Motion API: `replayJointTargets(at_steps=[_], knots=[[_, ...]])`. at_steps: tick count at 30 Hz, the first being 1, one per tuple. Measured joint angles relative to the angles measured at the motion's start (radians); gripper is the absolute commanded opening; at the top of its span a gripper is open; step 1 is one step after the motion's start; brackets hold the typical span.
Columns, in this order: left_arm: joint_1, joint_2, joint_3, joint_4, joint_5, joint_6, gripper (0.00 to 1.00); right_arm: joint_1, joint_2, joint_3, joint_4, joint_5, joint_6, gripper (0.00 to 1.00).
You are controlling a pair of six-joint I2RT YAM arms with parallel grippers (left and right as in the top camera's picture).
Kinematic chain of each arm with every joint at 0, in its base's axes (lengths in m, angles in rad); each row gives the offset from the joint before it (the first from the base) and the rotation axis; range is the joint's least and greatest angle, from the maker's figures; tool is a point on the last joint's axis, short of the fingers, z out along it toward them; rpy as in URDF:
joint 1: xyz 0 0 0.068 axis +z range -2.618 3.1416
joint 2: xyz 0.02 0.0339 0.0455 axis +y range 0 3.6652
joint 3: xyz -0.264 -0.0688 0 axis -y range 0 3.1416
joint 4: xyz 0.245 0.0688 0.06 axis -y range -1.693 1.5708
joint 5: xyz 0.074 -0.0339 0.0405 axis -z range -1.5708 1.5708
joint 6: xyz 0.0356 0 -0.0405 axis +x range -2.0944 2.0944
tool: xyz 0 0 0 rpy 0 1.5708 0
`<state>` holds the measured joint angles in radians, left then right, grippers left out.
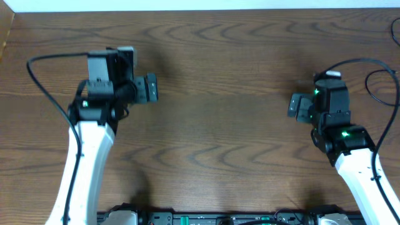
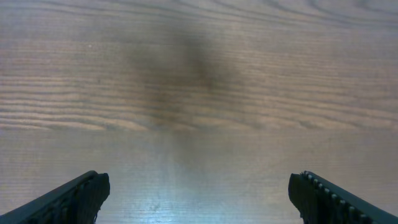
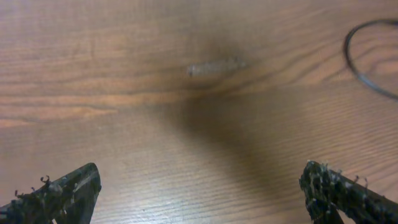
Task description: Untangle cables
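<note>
Nowhere on the brown wood-grain worktop (image 1: pixel 219 94) can the two short thin cables, one black and one pale, be made out with certainty; the open stretch between the arms shows only wood grain and soft shadows. The one candidate is a thin black loop (image 3: pixel 346 53) lying on the wood at the upper right of the right wrist view, and I cannot tell whether it is one of the cords or wiring that belongs to the arm. Near it, further left in the same view, a small pale scuff (image 3: pixel 214 66) marks the wood. The right hand (image 1: pixel 299 106) sits at the right side of the worktop, pointing toward the centre, its two dark fingers (image 3: pixel 62 193) spread wide with nothing between them. The left hand (image 1: pixel 150 87) sits well apart from it at the left side, also pointing inward, jaws likewise wide and holding nothing; its own camera shows only bare wood under a faint shadow. Nothing lies between the two hands. Each hand is carried on a black wrist with small green lights and a white arm section running toward the near edge. A thicker black cable (image 1: pixel 37 69) arcs out from the left arm, and another one (image 1: pixel 356 60) arcs over the right arm. Dark base hardware (image 1: pixel 219 219) lines the near edge, and a white strip (image 1: pixel 187 5) runs along the far edge.
</note>
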<state>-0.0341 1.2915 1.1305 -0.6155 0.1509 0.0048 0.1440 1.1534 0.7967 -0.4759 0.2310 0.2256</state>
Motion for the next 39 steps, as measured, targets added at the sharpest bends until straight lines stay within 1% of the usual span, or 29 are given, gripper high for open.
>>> replayJointTargets(at_steps=[4, 9, 13, 16, 21, 26, 31, 39], knots=[[-0.034, -0.113, -0.127, 0.026, -0.018, 0.003, 0.98, -0.061, 0.001, -0.021, 0.055, -0.073, -0.024, 0.99], [-0.049, -0.263, -0.276, 0.017, -0.024, 0.007, 0.98, -0.145, 0.001, -0.021, 0.051, -0.146, -0.047, 0.99], [-0.049, -0.380, -0.323, 0.018, -0.031, 0.022, 0.98, -0.158, -0.005, -0.021, 0.043, -0.164, -0.055, 0.99], [-0.050, -0.457, -0.368, 0.047, -0.057, 0.026, 0.99, -0.158, -0.019, -0.021, 0.023, -0.159, -0.047, 0.99], [-0.050, -0.462, -0.394, 0.053, -0.075, 0.026, 0.98, -0.140, -0.116, -0.046, 0.003, -0.100, -0.021, 0.99], [-0.050, -0.459, -0.400, 0.095, -0.076, 0.026, 0.98, -0.114, -0.259, -0.126, 0.071, -0.075, -0.021, 0.99], [-0.050, -0.459, -0.400, 0.087, -0.076, 0.026, 0.98, -0.114, -0.281, -0.163, 0.071, -0.068, -0.021, 0.99], [-0.050, -0.459, -0.400, 0.080, -0.076, 0.026, 0.98, -0.114, -0.282, -0.164, 0.077, -0.063, -0.021, 0.99]])
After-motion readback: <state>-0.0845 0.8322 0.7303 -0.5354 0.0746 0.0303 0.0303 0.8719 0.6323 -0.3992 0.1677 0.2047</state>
